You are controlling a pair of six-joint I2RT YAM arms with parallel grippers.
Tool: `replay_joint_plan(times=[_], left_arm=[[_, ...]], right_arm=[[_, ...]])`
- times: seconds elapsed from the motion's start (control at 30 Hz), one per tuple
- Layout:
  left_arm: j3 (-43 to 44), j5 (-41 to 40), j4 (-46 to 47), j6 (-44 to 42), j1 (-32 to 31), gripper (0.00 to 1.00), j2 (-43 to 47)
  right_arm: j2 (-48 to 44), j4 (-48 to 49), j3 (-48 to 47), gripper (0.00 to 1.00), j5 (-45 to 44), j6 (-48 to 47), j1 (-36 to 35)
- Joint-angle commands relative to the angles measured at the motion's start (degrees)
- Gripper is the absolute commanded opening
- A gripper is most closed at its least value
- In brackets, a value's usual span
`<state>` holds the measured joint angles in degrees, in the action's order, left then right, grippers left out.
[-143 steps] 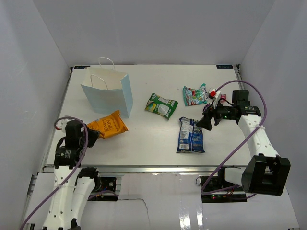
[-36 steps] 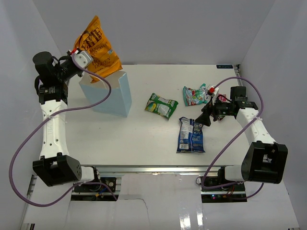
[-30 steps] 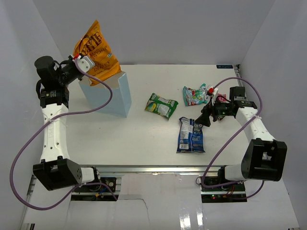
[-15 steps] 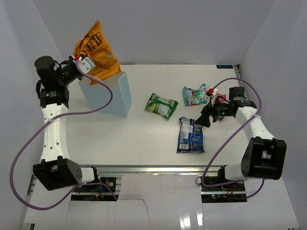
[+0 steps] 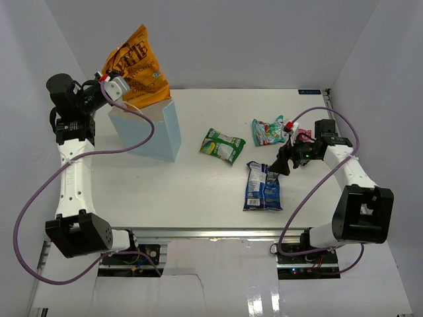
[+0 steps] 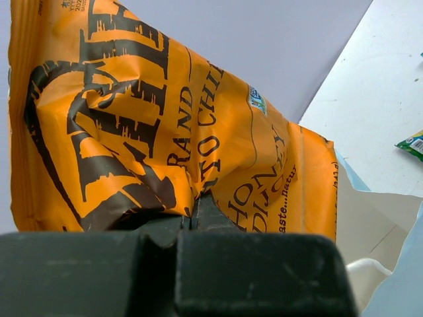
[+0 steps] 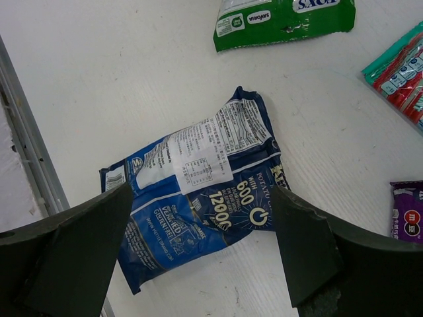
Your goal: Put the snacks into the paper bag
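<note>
My left gripper (image 5: 114,84) is shut on the orange chip bag (image 5: 137,65) and holds it over the open top of the light blue paper bag (image 5: 153,129); the packet fills the left wrist view (image 6: 158,125). My right gripper (image 5: 276,168) is open above the table beside the blue-white bag (image 5: 262,186), which lies between its fingers in the right wrist view (image 7: 192,191). The green bag (image 5: 223,144) lies mid-table. The teal-red candy bag (image 5: 268,131) lies behind it to the right. A purple candy pack (image 7: 406,210) shows at the right wrist view's edge.
White walls stand close on the left, right and back. The table's metal front rail (image 5: 198,231) runs along the near edge. Purple cables loop from both arms.
The left arm lifted the orange chip bag from the table up over the paper bag; in the last half second it rose slightly. The right gripper stays near the blue-white bag.
</note>
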<state>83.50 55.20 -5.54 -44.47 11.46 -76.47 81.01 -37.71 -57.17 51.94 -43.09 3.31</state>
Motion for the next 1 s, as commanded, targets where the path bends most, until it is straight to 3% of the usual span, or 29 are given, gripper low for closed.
replay_joint_plan(times=[0.0, 0.97], left_arm=[[0.7, 4.0, 5.1, 1.2, 0.3, 0.00, 1.2], [-1.8, 2.3, 7.6, -0.9, 1.5, 0.00, -0.5]], right_arm=[[0.3, -1.0, -2.8, 0.90, 0.1, -1.1, 0.2], [5.1, -3.8, -7.6, 0.90, -1.6, -1.4, 0.3]])
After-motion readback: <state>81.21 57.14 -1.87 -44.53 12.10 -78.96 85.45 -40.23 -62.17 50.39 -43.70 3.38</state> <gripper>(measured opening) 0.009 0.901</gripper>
